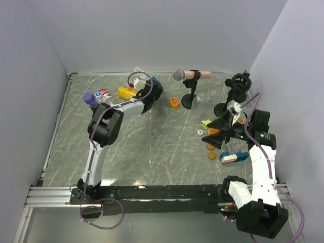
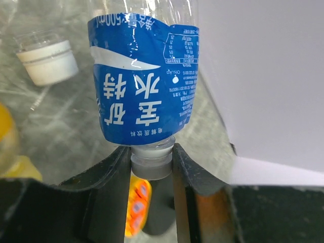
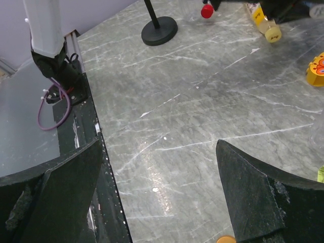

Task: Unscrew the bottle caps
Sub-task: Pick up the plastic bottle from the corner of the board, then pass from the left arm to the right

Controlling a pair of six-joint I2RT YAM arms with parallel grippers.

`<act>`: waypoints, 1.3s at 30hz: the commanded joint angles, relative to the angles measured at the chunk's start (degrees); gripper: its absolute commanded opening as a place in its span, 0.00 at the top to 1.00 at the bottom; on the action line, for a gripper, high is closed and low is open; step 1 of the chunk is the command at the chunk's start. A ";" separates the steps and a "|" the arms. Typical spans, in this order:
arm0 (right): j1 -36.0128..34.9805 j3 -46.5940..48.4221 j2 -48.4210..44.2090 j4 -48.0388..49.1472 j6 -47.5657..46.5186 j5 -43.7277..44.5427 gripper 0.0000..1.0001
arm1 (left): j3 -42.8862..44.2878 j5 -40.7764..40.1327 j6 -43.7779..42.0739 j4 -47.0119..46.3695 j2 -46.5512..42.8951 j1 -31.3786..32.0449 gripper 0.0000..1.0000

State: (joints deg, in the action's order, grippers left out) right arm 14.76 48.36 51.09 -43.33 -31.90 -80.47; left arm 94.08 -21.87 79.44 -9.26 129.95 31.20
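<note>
My left gripper [image 1: 152, 91] is at the back of the table, shut on the white cap [image 2: 151, 161] of a clear bottle with a blue label [image 2: 147, 86]; both jaws press the cap's sides. A second clear bottle with a white cap [image 2: 48, 61] lies beside it. A yellow bottle [image 1: 125, 92] and a red cap [image 1: 130, 84] lie just to the left. A small yellow block with an orange patterned face stands to the right. My right gripper [image 1: 218, 132] is open and empty above bare table [image 3: 158, 147]. Two orange-brown caps [image 1: 211, 151] lie by it; one shows in the right wrist view [image 3: 226, 239].
A grey-headed microphone [image 1: 185, 75] on a round black stand [image 1: 189, 103] is at the back middle. A purple-headed microphone [image 1: 90, 98] is at the left. A yellow-green block [image 1: 206, 123], a white ring [image 1: 199, 130] and a blue-and-white object [image 1: 233, 156] lie near my right gripper.
</note>
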 commanded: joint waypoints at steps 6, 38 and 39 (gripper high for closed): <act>-0.35 1.04 -0.03 0.09 -2.11 -1.27 0.01 | -10.57 3.67 -3.85 -8.14 -15.51 0.35 0.86; -0.44 0.95 -0.11 -0.61 -3.17 -0.83 0.01 | -3.57 15.36 -7.37 -6.48 -10.95 -1.32 0.89; -0.44 0.95 -0.11 -0.70 -3.26 -0.83 0.01 | -2.86 15.71 -7.19 -6.22 -10.34 -1.49 0.89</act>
State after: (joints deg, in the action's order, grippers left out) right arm 14.74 48.36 51.09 -43.94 -33.08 -79.94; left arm 87.07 -8.80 72.60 -15.29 117.60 30.09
